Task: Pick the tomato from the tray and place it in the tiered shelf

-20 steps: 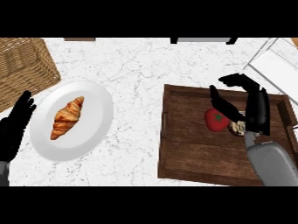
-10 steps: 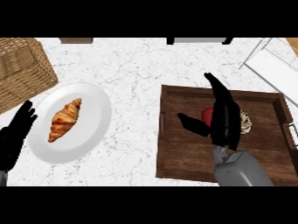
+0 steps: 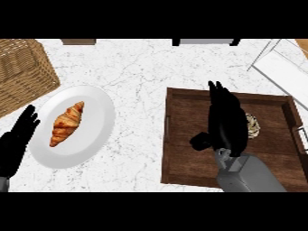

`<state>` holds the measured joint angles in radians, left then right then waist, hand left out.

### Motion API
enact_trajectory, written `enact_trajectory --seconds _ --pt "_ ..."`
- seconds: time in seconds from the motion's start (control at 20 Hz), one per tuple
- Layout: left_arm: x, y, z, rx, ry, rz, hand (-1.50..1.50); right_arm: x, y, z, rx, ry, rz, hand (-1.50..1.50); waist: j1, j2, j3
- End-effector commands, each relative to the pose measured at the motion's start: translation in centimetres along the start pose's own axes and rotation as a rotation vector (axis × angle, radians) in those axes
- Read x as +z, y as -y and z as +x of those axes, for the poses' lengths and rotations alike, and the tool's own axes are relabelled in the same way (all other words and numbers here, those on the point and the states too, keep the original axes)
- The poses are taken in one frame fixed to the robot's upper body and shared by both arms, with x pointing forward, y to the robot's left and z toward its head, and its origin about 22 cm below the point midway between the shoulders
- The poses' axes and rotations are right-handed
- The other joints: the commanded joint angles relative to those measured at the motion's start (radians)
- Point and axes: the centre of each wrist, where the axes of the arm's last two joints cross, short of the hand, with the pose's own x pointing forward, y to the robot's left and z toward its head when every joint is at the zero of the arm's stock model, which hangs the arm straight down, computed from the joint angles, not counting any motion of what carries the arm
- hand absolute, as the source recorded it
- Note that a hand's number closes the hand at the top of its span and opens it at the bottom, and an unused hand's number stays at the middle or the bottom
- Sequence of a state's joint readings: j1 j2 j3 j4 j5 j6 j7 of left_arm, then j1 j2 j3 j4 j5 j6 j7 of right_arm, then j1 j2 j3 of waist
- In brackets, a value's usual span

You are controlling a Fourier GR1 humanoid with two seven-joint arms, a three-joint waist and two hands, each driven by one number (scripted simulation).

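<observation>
white marble counter [image 3: 143,76], wooden tray [image 3: 183,149]

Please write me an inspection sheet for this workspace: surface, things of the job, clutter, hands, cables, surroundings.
Surface: white marbled counter.
Job's things: wooden tray at the right; tomato not visible, the right hand covers the spot; white shelf at the upper right, only partly in view.
Clutter: croissant on a white plate; wicker basket at the upper left; a pale speckled item in the tray, half hidden.
Hands: right hand over the tray, fingers straight, pointing away; left hand resting open at the lower left.
Cables: nothing seen.
Surroundings: dark and pale objects at the far edge, unclear.
</observation>
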<state>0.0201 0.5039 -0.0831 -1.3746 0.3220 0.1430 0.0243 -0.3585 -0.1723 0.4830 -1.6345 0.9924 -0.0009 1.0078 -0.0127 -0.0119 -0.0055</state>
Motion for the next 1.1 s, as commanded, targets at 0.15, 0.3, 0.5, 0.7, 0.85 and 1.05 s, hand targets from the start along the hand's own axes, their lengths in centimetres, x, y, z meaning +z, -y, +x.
enact_trajectory --seconds 0.15,0.3,0.5,0.7,0.85,1.05 --pt "0.4 -1.2 -1.0 0.001 0.000 0.004 0.00 0.2 2.4 1.9 0.319 -0.089 0.207 -1.50 0.008 0.007 0.002" --pt "-0.1 -0.1 0.7 0.002 0.013 -0.001 0.00 -0.9 2.1 1.4 0.401 -0.132 0.222 -1.50 0.011 0.008 0.004" --pt "-0.5 0.1 0.6 0.024 0.003 -0.006 0.00 -1.1 4.3 1.7 0.405 -0.131 0.231 -1.50 0.005 0.009 0.004" --pt "-0.2 -0.1 1.2 0.002 0.022 -0.008 0.00 -1.4 2.6 0.9 0.410 -0.148 0.257 -1.50 0.011 0.010 0.005" --pt "0.0 -0.2 0.4 0.004 0.021 -0.002 0.00 -3.2 1.0 0.1 0.439 -0.171 0.273 -1.50 0.019 0.013 0.005" --pt "0.4 0.1 0.1 0.015 0.017 -0.018 0.00 -5.4 1.6 -0.7 0.446 -0.201 0.275 -1.50 0.022 0.012 0.005"
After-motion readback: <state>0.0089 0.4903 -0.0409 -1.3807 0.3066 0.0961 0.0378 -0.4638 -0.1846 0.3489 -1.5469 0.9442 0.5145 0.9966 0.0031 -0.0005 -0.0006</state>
